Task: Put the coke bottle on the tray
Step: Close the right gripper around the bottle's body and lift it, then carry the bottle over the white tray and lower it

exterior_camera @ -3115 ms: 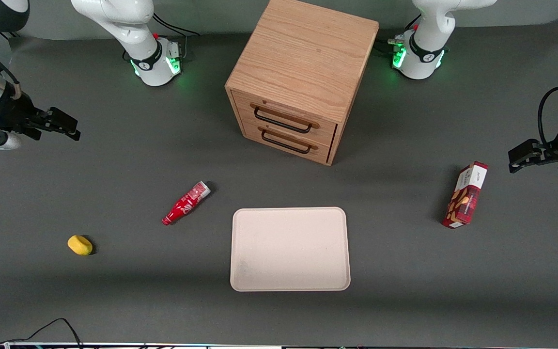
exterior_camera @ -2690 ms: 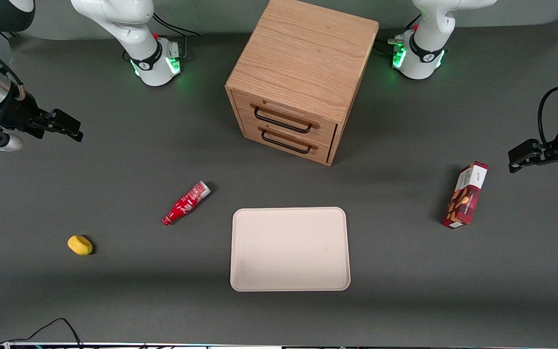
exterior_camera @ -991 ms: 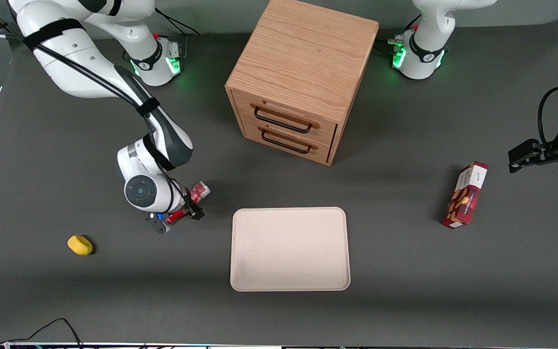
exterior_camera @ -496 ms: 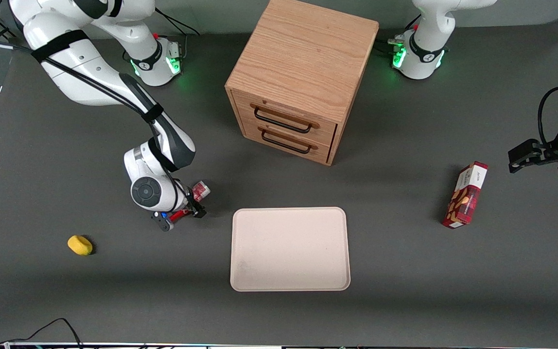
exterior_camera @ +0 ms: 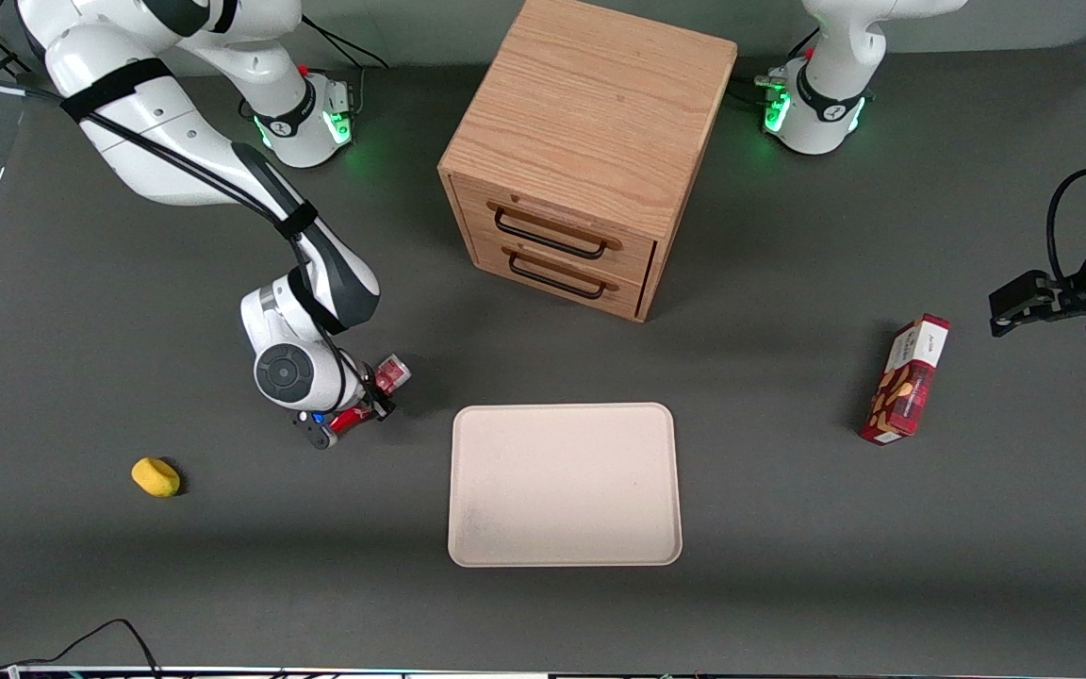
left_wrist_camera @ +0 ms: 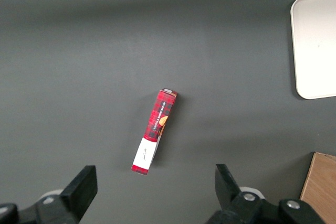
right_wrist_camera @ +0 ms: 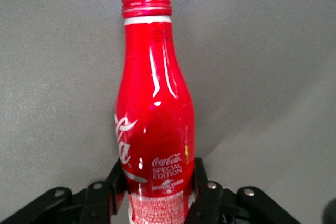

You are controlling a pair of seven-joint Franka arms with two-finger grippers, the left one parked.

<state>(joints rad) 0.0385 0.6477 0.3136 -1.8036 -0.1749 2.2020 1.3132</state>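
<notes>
Gripper point(exterior_camera: 351, 416) jaws clamped on coke bottle point(right_wrist_camera: 154, 114), plain at the wrist, seemingly just beside tray point(exterior_camera: 564, 484).

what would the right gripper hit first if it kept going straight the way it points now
The gripper points down at the table, its fingers closed on the coke bottle. Straight on, the bottle would likely press into the table first; its height above the surface is unclear.

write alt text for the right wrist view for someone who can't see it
A red coke bottle with white script fills the view, lying on a grey table. The gripper has a black finger pressed against each side of its lower body, and the red cap points away from the gripper.
</notes>
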